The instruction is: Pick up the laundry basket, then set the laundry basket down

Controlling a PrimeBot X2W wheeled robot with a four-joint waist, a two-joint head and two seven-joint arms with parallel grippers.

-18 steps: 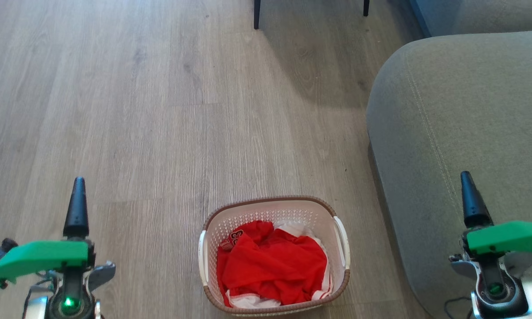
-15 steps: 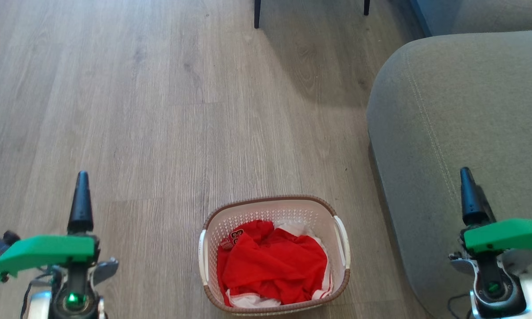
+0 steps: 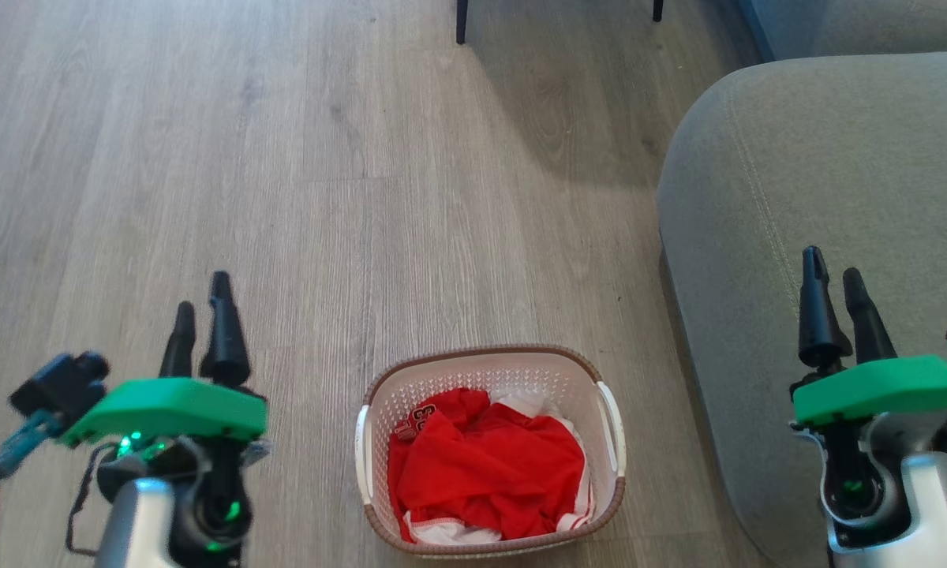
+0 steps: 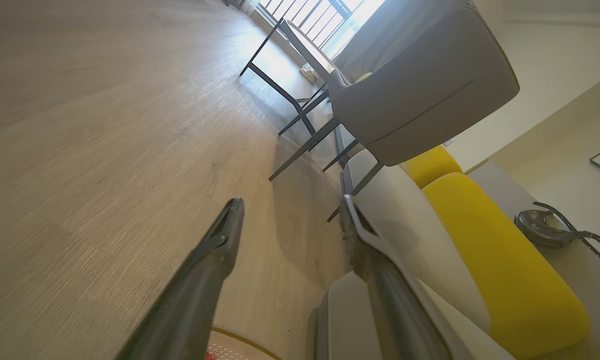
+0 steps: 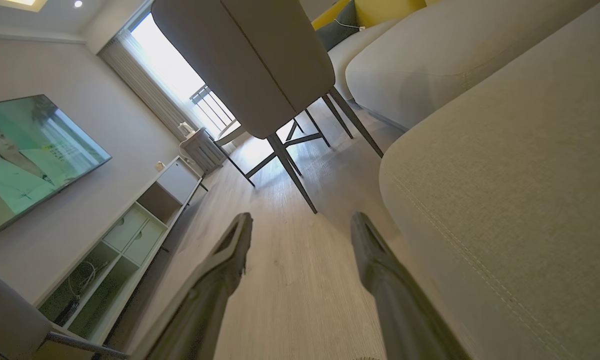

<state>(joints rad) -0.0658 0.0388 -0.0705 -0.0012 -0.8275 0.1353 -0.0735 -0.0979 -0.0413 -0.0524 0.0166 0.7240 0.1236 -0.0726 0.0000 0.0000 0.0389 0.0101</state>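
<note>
Evidently pre-grasp: basket [image 3: 481,352] rests on the floor [image 3: 284,197] just beside the sofa [image 3: 821,173]. Right end effector [image 3: 832,263] hovers by the sofa's edge, left end effector [image 3: 201,293] farther off; both spread, empty. Next, both must lower to the basket's sides.

Pale grey-brown wood plank floor [image 3: 284,197]. Grey fabric sofa [image 3: 836,197] at right, yellow cushions [image 4: 500,270] further along. Grey chair [image 5: 250,65] on thin dark legs. Wall-mounted TV [image 5: 25,160] switched on, low white cabinet [image 5: 145,225] beneath. Bright daylight through window [image 5: 170,65]; cream walls [image 4: 545,65].
</note>
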